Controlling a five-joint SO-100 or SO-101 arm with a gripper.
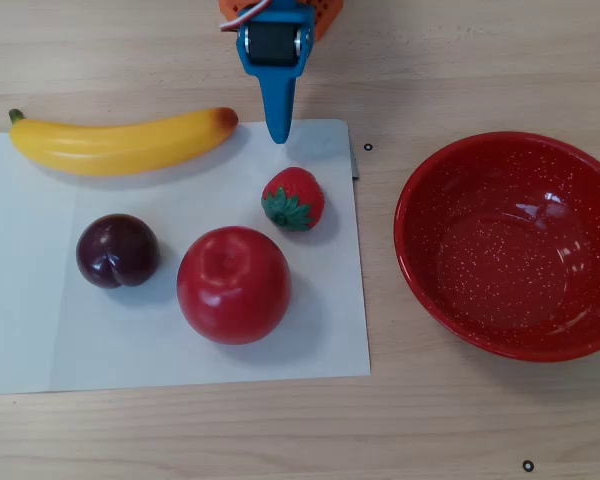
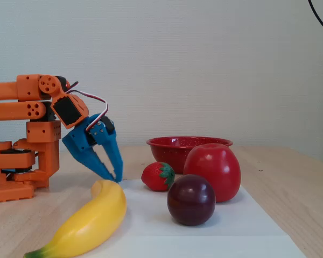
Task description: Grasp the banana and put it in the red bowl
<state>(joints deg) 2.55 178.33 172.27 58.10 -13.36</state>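
— Yellow plastic, glossy and curved: the banana (image 1: 120,143) lies across the top of the white paper sheet (image 1: 320,340) in the overhead view, green stem at 9 o'clock, brownish end at 3 o'clock. Where is the gripper (image 1: 278,135)?

— Just off that brownish end, toward 3 o'clock, tips pointing down over the sheet's upper edge. In the fixed view its jaws show only a narrow gap between the fingers, and they hold nothing (the banana is untouched).

— And the red bowl (image 1: 430,290)?

— Empty, well off at 3 o'clock on the bare wooden table (image 1: 480,60), clear of the sheet.

— What could go wrong?

— I judge a gap that narrow won't take the banana's body, so the jaws need to spread first. Closing near the tapered end could let the slick plastic squirt out or spin. The strawberry (image 1: 294,198) sits near the tips at 6 o'clock; a low sweep toward the bowl could knock it, or the apple (image 1: 233,284). The plum (image 1: 117,250) seems safely apart.
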